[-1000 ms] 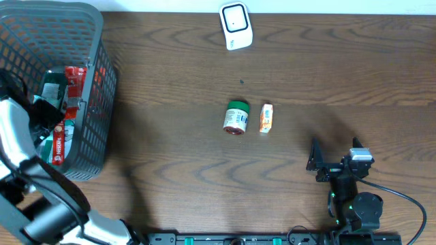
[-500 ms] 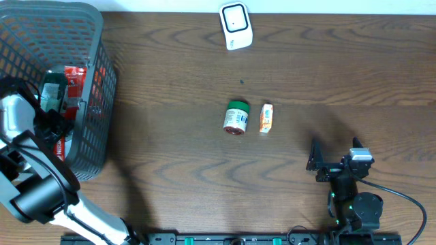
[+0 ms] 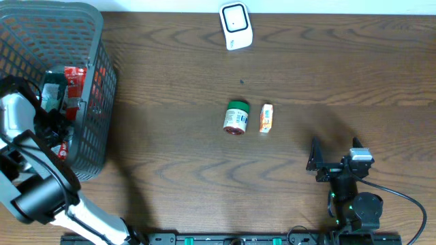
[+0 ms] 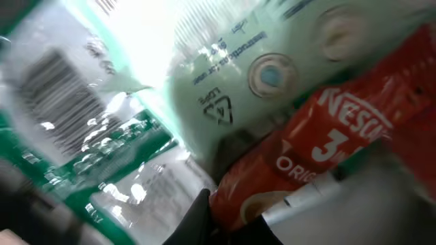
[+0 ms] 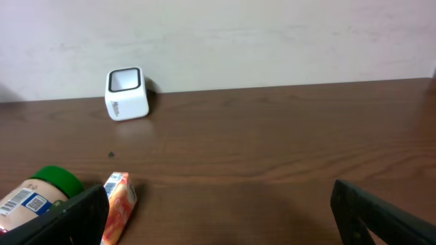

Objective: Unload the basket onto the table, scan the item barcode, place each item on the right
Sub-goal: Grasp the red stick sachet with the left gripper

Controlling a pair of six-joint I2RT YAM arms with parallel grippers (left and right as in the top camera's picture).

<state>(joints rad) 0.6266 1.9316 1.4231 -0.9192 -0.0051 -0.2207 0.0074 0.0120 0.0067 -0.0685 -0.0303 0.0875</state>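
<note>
Inside the basket (image 3: 92, 82), left end effector (image 4: 235, 221) is closed on the end of a red "Nes… 3" sachet (image 4: 327, 136)

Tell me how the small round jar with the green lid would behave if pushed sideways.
The small round jar with the green lid seems to lie on its side, so it would probably roll, perhaps into the small orange carton close beside it. Its curved body may slip in a grip.
</note>
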